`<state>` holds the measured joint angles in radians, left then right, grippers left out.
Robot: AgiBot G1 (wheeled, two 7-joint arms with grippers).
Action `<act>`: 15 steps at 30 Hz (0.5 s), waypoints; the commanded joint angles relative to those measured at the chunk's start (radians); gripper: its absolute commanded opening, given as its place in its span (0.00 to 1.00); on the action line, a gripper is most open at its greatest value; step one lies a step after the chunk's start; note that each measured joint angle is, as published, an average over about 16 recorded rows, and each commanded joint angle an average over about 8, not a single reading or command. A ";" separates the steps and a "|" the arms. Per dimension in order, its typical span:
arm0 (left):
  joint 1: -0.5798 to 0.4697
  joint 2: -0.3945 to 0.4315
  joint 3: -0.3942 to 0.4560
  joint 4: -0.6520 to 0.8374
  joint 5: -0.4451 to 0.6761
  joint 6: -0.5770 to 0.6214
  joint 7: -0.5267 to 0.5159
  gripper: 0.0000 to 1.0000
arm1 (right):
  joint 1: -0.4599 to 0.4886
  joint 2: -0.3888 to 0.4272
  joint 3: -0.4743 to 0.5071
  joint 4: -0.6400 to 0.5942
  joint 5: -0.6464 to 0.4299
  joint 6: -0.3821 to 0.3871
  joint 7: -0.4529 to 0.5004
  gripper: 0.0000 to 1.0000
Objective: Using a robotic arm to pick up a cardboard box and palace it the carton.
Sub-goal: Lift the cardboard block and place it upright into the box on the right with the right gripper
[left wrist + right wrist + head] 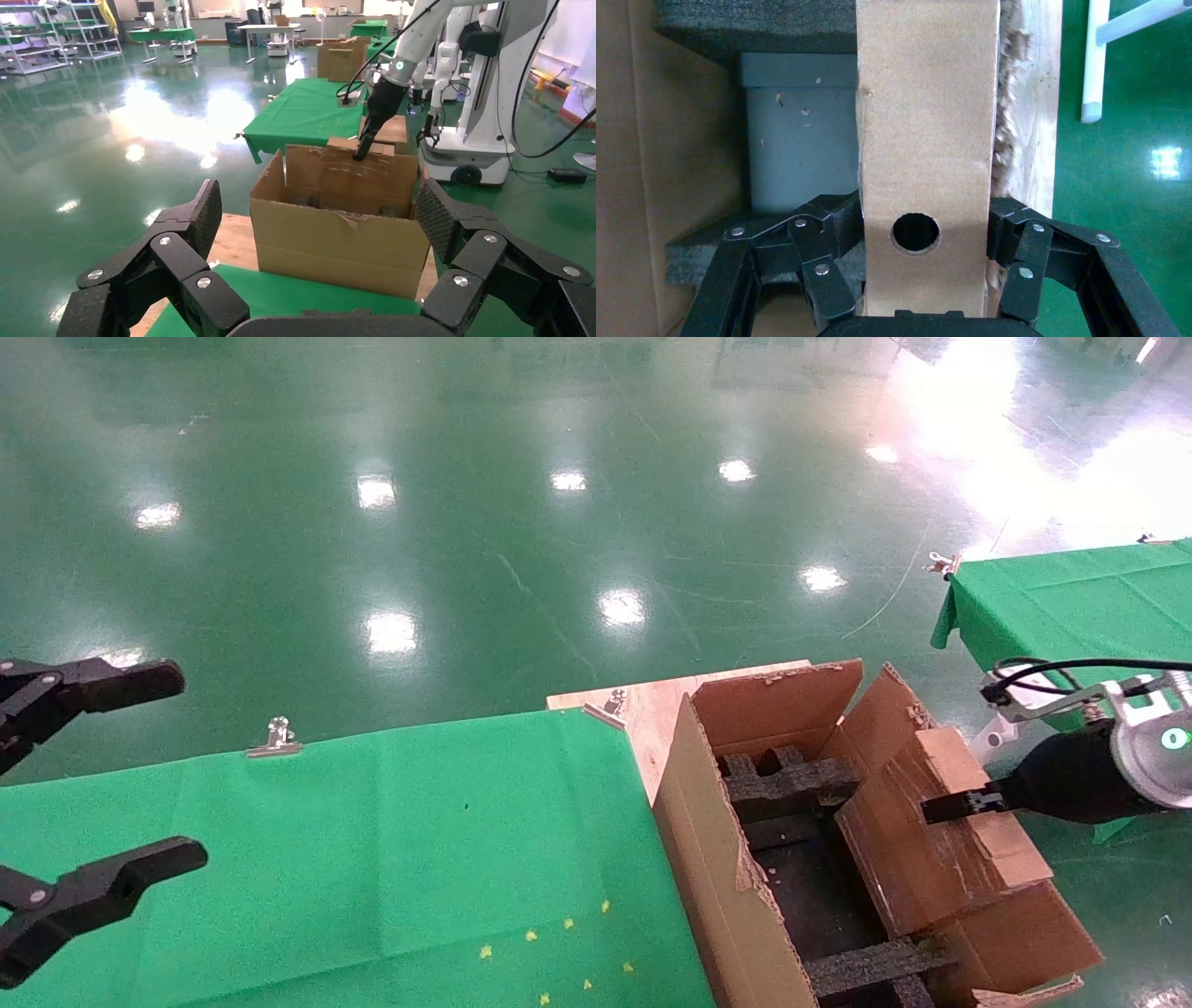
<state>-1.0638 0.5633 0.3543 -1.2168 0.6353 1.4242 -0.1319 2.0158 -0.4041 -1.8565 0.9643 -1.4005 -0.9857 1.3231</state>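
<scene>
Right gripper (923,281) clamping cardboard box (926,140) edge-up, long axis pointing down into carton (736,896); left gripper (93,784) idling, fingers spread.

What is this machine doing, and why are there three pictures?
It is a robot with two arms, and each picture comes from a different camera. One sits on its head, looking down. One rides on each wrist. The right gripper squeezes a small cardboard box with a round hole and holds it over the big carton, which has black foam blocks inside. The left gripper waits open above the table with the green cloth.
</scene>
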 commanded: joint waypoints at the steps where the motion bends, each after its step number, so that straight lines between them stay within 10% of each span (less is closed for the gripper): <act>1: 0.000 0.000 0.000 0.000 0.000 0.000 0.000 1.00 | -0.021 -0.015 -0.004 -0.012 0.007 0.021 0.001 0.00; 15: 0.000 0.000 0.000 0.000 0.000 0.000 0.000 1.00 | -0.195 -0.156 -0.017 -0.168 0.070 0.142 -0.018 0.00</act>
<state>-1.0638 0.5633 0.3543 -1.2168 0.6353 1.4242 -0.1319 1.8225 -0.5611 -1.8715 0.7926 -1.3304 -0.8468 1.3005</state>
